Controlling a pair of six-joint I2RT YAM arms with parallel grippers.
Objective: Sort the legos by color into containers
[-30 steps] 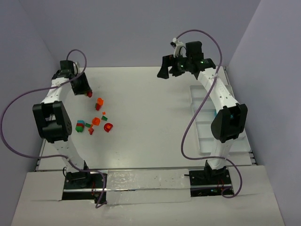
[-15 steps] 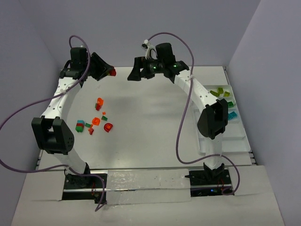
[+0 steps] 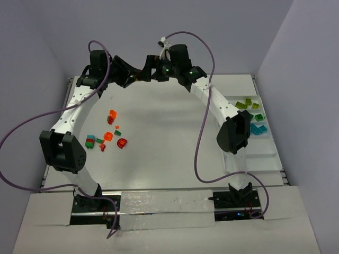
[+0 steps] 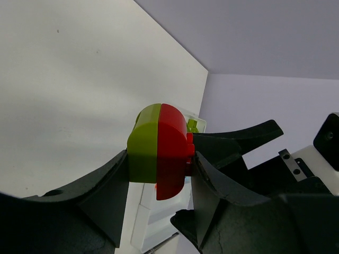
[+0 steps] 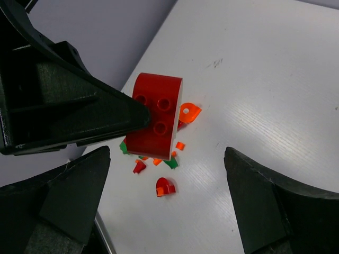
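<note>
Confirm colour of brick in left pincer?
Brick is half lime green, half red; clearest in left wrist view.

I log the brick (image 4: 158,145) in the black left claw (image 4: 161,166) as two-tone, lime green on one half and red on the other; the right claw (image 5: 167,156) reads the same plain black. On the white desk (image 3: 169,137) the loose legos (image 3: 108,136) show orange, red, dark green and a bit of teal. The white tray (image 3: 265,154) carries lime green pieces (image 3: 245,104) in one compartment, a dark green piece (image 3: 258,117) in the next and a teal piece (image 3: 258,130) after that. Arms (image 3: 71,114) white with black joints, cables (image 3: 201,132) purple, walls (image 3: 159,26) pale lavender, no patterns anywhere.
</note>
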